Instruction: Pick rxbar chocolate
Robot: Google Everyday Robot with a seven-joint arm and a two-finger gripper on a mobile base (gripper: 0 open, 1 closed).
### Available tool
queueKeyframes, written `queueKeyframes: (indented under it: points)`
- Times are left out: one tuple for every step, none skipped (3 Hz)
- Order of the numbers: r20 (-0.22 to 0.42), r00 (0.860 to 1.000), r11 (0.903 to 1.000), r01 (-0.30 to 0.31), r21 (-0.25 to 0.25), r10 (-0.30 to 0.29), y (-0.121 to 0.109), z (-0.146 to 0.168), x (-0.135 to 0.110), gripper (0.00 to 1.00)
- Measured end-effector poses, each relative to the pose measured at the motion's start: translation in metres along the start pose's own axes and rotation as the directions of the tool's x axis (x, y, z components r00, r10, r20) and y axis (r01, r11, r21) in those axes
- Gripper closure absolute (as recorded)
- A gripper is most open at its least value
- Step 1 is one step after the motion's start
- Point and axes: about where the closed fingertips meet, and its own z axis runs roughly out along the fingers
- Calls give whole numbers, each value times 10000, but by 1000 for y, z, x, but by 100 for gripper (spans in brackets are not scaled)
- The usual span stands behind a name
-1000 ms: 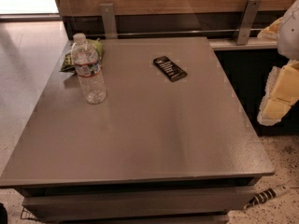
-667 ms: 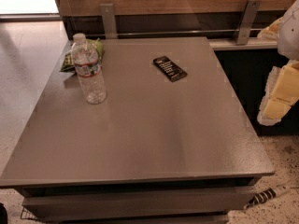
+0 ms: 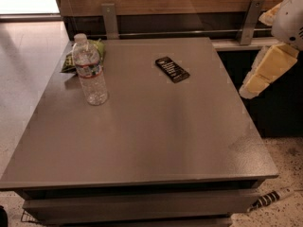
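One rxbar chocolate (image 3: 172,69) lying flat, well apart from water bottle (image 3: 89,70), free for grasping; gripper (image 3: 263,74) aloft right of table (image 3: 151,141), open and empty.

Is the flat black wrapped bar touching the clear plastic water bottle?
No, bare grey tabletop separates the black bar from the plastic bottle; the end effector hangs beyond the tabletop's right edge.

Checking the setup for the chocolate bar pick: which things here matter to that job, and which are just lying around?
For the job: rxbar chocolate, flat on the table; gripper, beyond the table's right edge, apart from the bar.
Lying about: water bottle, upright; green snack bag behind it.
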Motion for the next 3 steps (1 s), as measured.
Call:
queueKeyframes:
  points:
    - [1170,9854,9922,-1244,-32,1239,-15,34,-8,0]
    - [3223,9035,9590,-2740,-722,2824,-16,63,-36,0]
    - [4841,7762,9134,-3719,-1657,4039,-5,89,-66,0]
